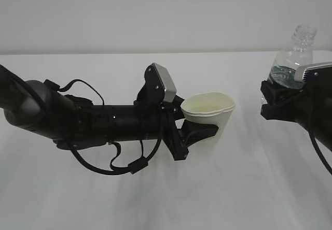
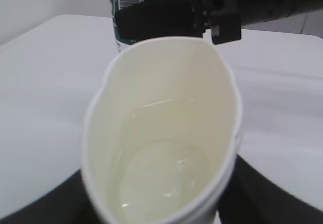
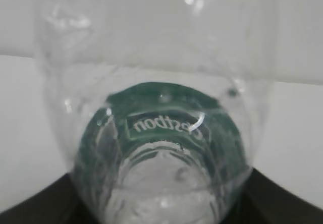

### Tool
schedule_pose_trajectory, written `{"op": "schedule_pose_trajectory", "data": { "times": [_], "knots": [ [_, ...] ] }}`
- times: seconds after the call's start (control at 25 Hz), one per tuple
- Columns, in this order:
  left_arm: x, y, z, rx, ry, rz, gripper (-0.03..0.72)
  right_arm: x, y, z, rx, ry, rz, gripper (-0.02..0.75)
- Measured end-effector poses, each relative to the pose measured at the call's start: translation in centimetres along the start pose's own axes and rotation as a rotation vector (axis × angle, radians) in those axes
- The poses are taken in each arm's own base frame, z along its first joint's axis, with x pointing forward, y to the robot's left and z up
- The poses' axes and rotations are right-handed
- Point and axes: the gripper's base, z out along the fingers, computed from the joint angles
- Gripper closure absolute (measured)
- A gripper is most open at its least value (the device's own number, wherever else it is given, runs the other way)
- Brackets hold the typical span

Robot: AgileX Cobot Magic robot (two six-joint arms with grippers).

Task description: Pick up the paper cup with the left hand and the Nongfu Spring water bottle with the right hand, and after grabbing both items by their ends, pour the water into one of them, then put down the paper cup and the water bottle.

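Exterior view: left hand [image 1: 199, 131] clasps paper cup [image 1: 210, 117].

In the exterior view the right arm [image 1: 306, 98] runs off the picture's right edge, and its end effector [image 1: 275, 92] hides the bottle [image 1: 293, 54] below the label. The left end effector [image 1: 194, 129] covers the near lower side of the cup [image 1: 210, 113]; its near fingertip shows against the cup's side.

In the left wrist view the cup's base is cut off at the bottom edge, the bottle's top at the upper edge, and the label's print is too blurred to read.

The right wrist view shows the bottle so close that its outline passes the frame; how much water [image 3: 166, 193] remains cannot be told.
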Motion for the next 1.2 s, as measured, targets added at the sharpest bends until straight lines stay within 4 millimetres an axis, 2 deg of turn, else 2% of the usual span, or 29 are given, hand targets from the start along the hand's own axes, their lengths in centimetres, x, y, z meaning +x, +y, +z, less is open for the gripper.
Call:
{"op": "schedule_pose_trajectory", "data": {
  "times": [0.44, 0.68, 1.2],
  "knots": [
    [0.0, 0.2, -0.1, -0.007, 0.000, 0.019, 0.288, 2.8, -0.1, 3.2, -0.009, 0.054, 0.006, 0.318],
    [0.0, 0.2, -0.1, -0.007, 0.000, 0.019, 0.288, 4.2, -0.1, 4.3, -0.011, 0.081, 0.025, 0.318],
    [0.0, 0.2, -0.1, -0.005, 0.002, 0.021, 0.291, 3.9, -0.1, 4.9, -0.013, 0.065, 0.029, 0.318]
  ]
}}
